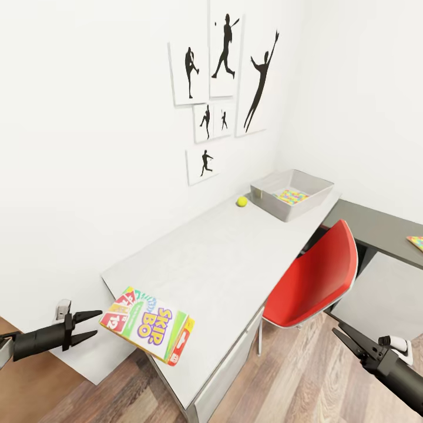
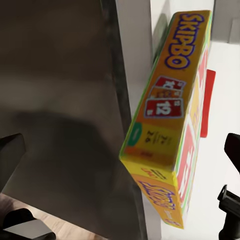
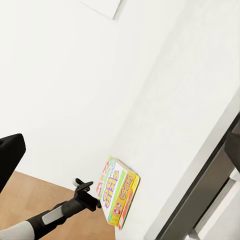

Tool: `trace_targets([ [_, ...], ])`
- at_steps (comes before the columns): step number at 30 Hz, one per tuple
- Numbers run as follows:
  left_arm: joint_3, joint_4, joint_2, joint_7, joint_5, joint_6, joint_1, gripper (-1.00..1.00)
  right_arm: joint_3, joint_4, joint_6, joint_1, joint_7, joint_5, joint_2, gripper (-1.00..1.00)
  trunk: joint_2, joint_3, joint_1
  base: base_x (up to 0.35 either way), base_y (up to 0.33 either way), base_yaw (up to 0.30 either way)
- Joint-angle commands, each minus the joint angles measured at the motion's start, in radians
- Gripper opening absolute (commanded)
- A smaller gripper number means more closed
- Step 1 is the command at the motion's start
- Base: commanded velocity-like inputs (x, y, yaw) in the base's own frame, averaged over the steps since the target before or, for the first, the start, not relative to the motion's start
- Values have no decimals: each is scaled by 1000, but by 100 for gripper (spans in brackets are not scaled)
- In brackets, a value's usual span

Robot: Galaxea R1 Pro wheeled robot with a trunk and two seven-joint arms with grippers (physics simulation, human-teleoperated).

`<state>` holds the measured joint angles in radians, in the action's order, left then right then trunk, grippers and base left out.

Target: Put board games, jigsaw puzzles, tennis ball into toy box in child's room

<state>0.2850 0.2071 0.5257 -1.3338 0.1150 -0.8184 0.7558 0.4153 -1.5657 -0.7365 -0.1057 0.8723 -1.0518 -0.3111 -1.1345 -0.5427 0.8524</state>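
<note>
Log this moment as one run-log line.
left gripper: open, beside game box | game box: overhanging table near corner | right gripper: open, empty | ball: on table beside toy box

Yellow-green Skip-Bo box [image 1: 148, 325], yellow tennis ball [image 1: 241, 201], grey toy box [image 1: 292, 194], red chair [image 1: 314, 277].

This is a child's bedroom in a home, with a play-and-study corner. On the white wall hang small prints [image 1: 225, 88] of black baseball-player silhouettes. Below them runs a long pale desk [image 1: 223, 252] with a red chair [image 1: 314, 279] pulled close, on a wood-plank floor [image 1: 305, 376]. A Skip-Bo game box [image 1: 148, 324], a tennis ball [image 1: 241, 201] and a grey toy box [image 1: 292, 194] sit on the desk.
</note>
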Motion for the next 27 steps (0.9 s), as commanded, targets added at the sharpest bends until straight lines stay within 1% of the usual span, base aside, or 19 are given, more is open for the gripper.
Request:
trace_targets([
  [1,-5,0,0,-2,8,-9,0,100,0,-1,-6,0,-1,-5,0,100,-1,-1,0,0,0,0],
  [7,-6,4,-9,-2,9,-3,0,100,0,-1,-6,0,-1,-5,0,100,-1,-1,0,-3,-6,0],
  [13,-6,5,-14,-2,9,2,0,100,0,-1,-6,0,-1,-5,0,100,-1,-1,0,-59,-135,0],
  [27,-6,5,-18,-2,9,2,0,100,0,5,-6,1,-1,-4,0,100,-1,-1,0,-4,-12,0],
])
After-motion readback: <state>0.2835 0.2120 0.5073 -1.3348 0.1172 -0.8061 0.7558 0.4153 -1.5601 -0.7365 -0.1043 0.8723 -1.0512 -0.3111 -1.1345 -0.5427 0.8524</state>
